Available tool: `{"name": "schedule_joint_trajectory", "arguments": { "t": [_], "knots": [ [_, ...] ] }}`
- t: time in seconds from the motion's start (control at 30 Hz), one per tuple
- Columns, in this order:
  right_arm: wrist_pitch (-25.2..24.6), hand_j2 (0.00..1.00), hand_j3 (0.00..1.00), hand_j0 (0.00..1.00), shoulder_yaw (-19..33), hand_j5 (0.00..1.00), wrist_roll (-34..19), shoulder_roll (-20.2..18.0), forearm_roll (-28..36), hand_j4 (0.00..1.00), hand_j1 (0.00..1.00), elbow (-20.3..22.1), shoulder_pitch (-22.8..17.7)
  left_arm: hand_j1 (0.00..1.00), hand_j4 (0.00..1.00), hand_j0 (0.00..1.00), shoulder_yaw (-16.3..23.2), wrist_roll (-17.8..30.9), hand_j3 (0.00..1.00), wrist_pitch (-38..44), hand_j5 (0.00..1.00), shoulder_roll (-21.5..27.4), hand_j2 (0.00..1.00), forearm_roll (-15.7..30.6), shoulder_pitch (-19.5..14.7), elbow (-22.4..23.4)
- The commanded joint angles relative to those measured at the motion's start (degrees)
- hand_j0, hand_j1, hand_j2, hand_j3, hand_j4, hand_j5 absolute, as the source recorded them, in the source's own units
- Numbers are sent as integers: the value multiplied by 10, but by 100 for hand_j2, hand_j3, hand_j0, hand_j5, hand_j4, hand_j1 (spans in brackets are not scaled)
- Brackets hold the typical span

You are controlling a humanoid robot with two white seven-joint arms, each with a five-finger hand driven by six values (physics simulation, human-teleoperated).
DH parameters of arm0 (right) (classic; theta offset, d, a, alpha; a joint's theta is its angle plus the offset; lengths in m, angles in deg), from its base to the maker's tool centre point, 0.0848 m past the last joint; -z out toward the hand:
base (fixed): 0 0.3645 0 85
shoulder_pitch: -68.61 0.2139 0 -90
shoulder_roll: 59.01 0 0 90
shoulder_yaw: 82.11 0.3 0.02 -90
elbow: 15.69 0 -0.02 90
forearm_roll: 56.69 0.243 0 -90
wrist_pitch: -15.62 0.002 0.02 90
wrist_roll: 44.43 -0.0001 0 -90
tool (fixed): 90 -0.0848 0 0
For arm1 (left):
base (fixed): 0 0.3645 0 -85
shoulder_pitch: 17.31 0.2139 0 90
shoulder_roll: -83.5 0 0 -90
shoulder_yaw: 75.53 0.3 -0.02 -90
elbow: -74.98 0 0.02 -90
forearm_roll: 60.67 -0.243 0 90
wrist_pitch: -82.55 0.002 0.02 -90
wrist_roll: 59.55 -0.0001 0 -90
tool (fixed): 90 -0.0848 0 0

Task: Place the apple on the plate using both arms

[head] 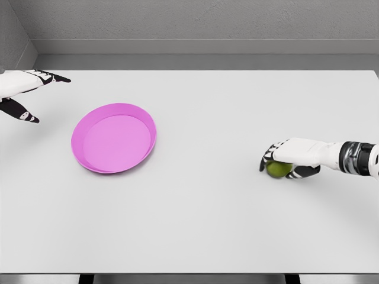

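White tabletop (201,207) spans nearly the whole head view, grey wall seen behind the far edge. Pink plate (113,138) is laid flat on the left half, oval rim raised, nothing inside it. Right hand (288,160) is reached in from the right edge, arm stretched over the surface, fingers curled down over the green apple (278,170); the apple is gripped from above and is sitting low at the tabletop on the right side, well apart from the plate. Left hand (26,94) is seen at the far left edge, beside the plate but not touching it, fingers spread wide, nothing held.
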Motion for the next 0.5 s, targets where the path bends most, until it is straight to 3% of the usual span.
{"name": "schedule_joint_trajectory", "arguments": {
  "t": [0.0, 0.47],
  "knots": [
    [0, 51, 51, 51, -1, 51, -1, 0, 0, 51, 51, 1, 0, 100, 100, 100, -1, 0, 100, 1, 100, 1, 100, 4, 0, 0],
    [0, 47, 47, 47, 3, 47, 0, 9, 1, 47, 47, 7, 25, 100, 100, 100, -1, 0, 100, 1, 100, 2, 100, 4, 0, 0]
  ]
}}
